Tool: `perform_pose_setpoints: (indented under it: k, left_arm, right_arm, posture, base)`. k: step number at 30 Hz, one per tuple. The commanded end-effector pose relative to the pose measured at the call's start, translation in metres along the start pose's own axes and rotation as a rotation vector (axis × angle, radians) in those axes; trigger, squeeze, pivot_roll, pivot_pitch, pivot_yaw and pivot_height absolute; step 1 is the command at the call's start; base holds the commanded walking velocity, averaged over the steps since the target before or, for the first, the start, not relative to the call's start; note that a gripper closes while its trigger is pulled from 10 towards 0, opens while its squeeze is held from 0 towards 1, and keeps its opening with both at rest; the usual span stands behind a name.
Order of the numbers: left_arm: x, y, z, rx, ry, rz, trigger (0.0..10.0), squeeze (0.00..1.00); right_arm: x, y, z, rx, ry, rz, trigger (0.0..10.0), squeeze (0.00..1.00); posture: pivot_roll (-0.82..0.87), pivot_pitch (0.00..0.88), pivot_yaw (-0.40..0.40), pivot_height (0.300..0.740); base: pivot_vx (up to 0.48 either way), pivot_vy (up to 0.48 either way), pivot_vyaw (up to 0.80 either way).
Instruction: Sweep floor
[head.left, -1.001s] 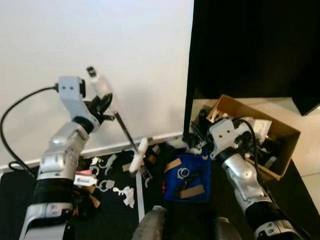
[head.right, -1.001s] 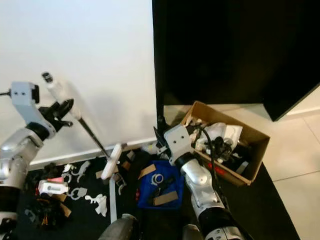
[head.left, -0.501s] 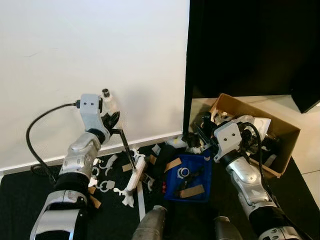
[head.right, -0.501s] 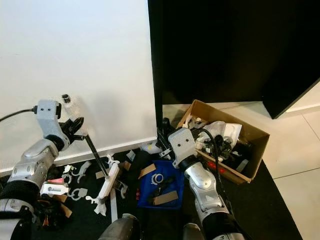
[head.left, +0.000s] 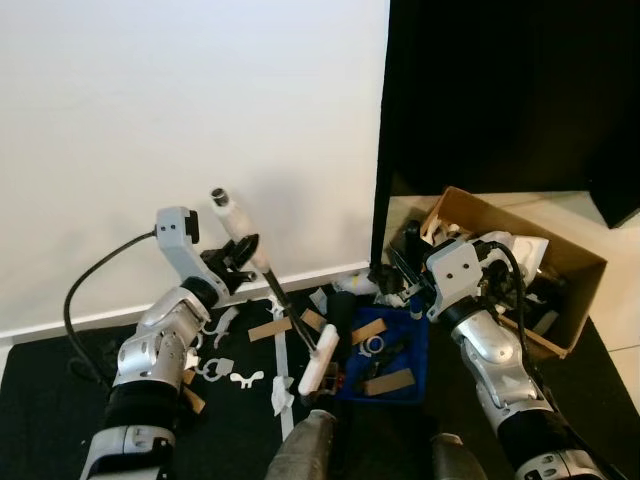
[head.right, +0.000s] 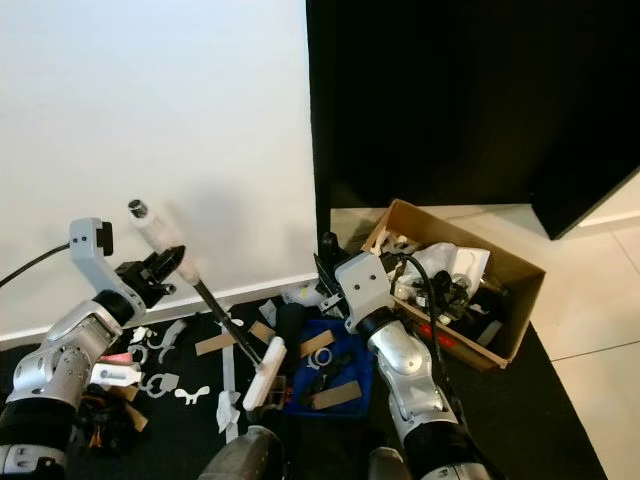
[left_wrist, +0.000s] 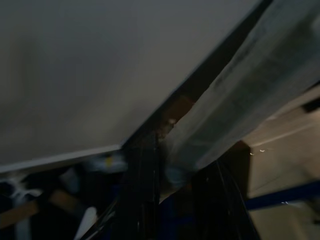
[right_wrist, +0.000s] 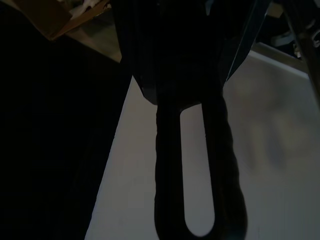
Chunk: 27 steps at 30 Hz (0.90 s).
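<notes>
The brush (head.left: 290, 318) is clamped by its white grip in the left gripper (head.left: 243, 256), its head lowered beyond the jaws to the black floor mat (head.left: 60, 400), just beside the blue dustpan (head.left: 385, 355). The dustpan handle is gripped by the right gripper (head.left: 402, 283). Cardboard scraps and small parts are held in the dustpan. A cardboard box (head.left: 560, 262) near the right jaws is packed with mixed clutter
</notes>
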<state>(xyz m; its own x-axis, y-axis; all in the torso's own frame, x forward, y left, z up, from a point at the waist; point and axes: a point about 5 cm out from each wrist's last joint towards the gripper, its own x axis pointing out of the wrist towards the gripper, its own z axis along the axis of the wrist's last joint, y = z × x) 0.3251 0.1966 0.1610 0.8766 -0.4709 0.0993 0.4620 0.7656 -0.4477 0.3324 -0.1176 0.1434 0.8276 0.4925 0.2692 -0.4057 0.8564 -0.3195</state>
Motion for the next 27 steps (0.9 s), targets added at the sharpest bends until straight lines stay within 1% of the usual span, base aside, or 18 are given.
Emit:
perform_pose_setpoints:
  k: [1, 2, 3, 5, 6, 8, 13, 16, 17, 19, 20, 21, 22, 23, 24, 25, 26, 27]
  left_arm:
    - [-0.001, -0.025, -0.011, -0.145, 0.020, -0.168, 10.0, 0.16]
    - [-0.007, -0.033, -0.010, -0.151, 0.039, -0.204, 10.0, 0.15]
    - [-0.007, -0.033, -0.010, -0.151, 0.039, -0.204, 10.0, 0.15]
    - [-0.018, -0.044, -0.007, -0.134, 0.071, -0.258, 10.0, 0.15]
    - [-0.018, -0.044, -0.007, -0.134, 0.071, -0.258, 10.0, 0.15]
    - [-0.024, -0.050, -0.001, -0.148, 0.070, -0.276, 10.0, 0.15]
    - [-0.028, -0.057, 0.007, -0.136, 0.071, -0.297, 10.0, 0.15]
    - [-0.035, -0.059, 0.034, -0.050, 0.028, -0.266, 10.0, 0.14]
    - [-0.035, -0.059, 0.034, -0.050, 0.028, -0.266, 10.0, 0.14]
    - [-0.038, -0.060, 0.042, -0.019, 0.019, -0.255, 10.0, 0.14]
    - [-0.041, -0.060, 0.049, 0.067, 0.031, -0.226, 10.0, 0.13]
    - [-0.045, -0.059, 0.061, 0.217, 0.026, -0.172, 10.0, 0.13]
    - [-0.045, -0.059, 0.061, 0.217, 0.026, -0.172, 10.0, 0.13]
    - [-0.046, -0.055, 0.070, 0.258, 0.007, -0.126, 10.0, 0.13]
    - [-0.048, -0.047, 0.092, 0.289, -0.071, -0.041, 10.0, 0.13]
    - [-0.048, -0.047, 0.092, 0.289, -0.071, -0.041, 10.0, 0.13]
    - [-0.051, -0.040, 0.109, 0.299, -0.137, 0.035, 10.0, 0.12]
    - [-0.051, -0.038, 0.113, 0.297, -0.155, 0.064, 10.0, 0.12]
  right_arm:
    - [-0.004, 0.011, -0.008, 0.034, 0.034, 0.031, 10.0, 0.00]
    - [-0.004, 0.010, -0.008, 0.034, 0.034, 0.029, 10.0, 0.00]
    - [-0.004, 0.010, -0.008, 0.034, 0.034, 0.029, 10.0, 0.00]
    - [-0.004, 0.009, -0.009, 0.033, 0.036, 0.025, 10.0, 0.00]
    - [-0.004, 0.009, -0.009, 0.033, 0.036, 0.025, 10.0, 0.00]
    - [-0.004, 0.008, -0.009, 0.033, 0.037, 0.021, 10.0, 0.00]
    - [-0.003, 0.007, -0.009, 0.033, 0.037, 0.019, 10.0, 0.00]
    - [-0.001, 0.006, -0.008, 0.030, 0.031, 0.011, 10.0, 0.00]
    - [-0.001, 0.006, -0.008, 0.030, 0.031, 0.011, 10.0, 0.00]
    - [-0.001, 0.005, -0.007, 0.030, 0.027, 0.006, 10.0, 0.00]
    - [-0.002, 0.003, -0.006, 0.028, 0.020, -0.006, 10.0, 0.00]
    - [-0.003, -0.001, -0.002, 0.026, 0.006, -0.026, 10.0, 0.00]
    - [-0.003, -0.001, -0.002, 0.026, 0.006, -0.026, 10.0, 0.00]
    - [-0.003, -0.003, 0.000, 0.027, -0.005, -0.039, 10.0, 0.00]
    - [-0.004, -0.005, 0.005, 0.032, -0.029, -0.061, 10.0, 0.00]
    - [-0.004, -0.005, 0.005, 0.032, -0.029, -0.061, 10.0, 0.00]
    - [-0.005, -0.005, 0.010, 0.035, -0.051, -0.075, 10.0, 0.00]
    - [-0.006, -0.005, 0.012, 0.036, -0.058, -0.079, 10.0, 0.00]
  posture:
    - [0.10, 0.391, 0.115, 0.740]
    - [0.10, 0.391, 0.115, 0.740]
    - [0.10, 0.391, 0.115, 0.740]
    - [0.11, 0.382, 0.117, 0.740]
    - [0.11, 0.382, 0.117, 0.740]
    - [0.12, 0.377, 0.118, 0.740]
    - [0.12, 0.371, 0.118, 0.740]
    - [0.12, 0.351, 0.118, 0.740]
    - [0.12, 0.351, 0.118, 0.740]
    - [0.12, 0.348, 0.119, 0.740]
    - [0.13, 0.344, 0.122, 0.740]
    - [0.14, 0.339, 0.133, 0.740]
    - [0.14, 0.339, 0.133, 0.740]
    - [0.14, 0.334, 0.135, 0.740]
    - [0.14, 0.328, 0.138, 0.740]
    - [0.14, 0.328, 0.138, 0.740]
    - [0.14, 0.320, 0.137, 0.740]
    - [0.14, 0.315, 0.134, 0.740]
  base:
    - [0.000, 0.000, 0.00]
    - [0.000, 0.000, 0.00]
    - [0.000, 0.000, 0.00]
    - [0.000, 0.000, 0.00]
    - [0.000, 0.000, 0.00]
    - [0.000, 0.000, 0.00]
    - [0.000, 0.000, 0.00]
    - [0.000, 0.000, 0.00]
    - [0.000, 0.000, 0.00]
    - [0.000, 0.000, 0.00]
    - [0.000, 0.000, 0.00]
    - [0.000, 0.000, 0.00]
    - [0.000, 0.000, 0.00]
    - [0.000, 0.000, 0.00]
    - [0.000, 0.000, 0.00]
    - [0.000, 0.000, 0.00]
    - [0.000, 0.000, 0.00]
    - [0.000, 0.000, 0.00]
